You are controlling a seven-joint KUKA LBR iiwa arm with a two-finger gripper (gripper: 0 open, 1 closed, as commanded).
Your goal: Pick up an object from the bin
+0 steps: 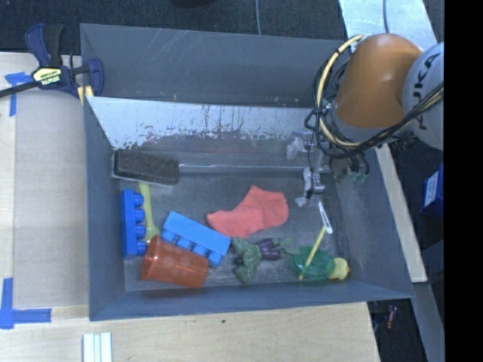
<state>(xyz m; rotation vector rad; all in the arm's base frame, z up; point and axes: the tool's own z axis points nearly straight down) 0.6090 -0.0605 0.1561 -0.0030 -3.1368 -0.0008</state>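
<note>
while arm [377, 81] reaches down, gripper [310, 191] just beside red cloth [253, 211]

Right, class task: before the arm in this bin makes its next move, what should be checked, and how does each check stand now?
1. The arm reaches inside the bin, on its right side: ok.
2. The red cloth has nothing lying on it: ok.
3. The arm's tip is centred over the cloth: not ok, it stands by the cloth's right edge.
4. The tip's height above the bin floor: cannot tell.
5. The blue brick and the orange cup lie well apart from the tip: ok.
</note>
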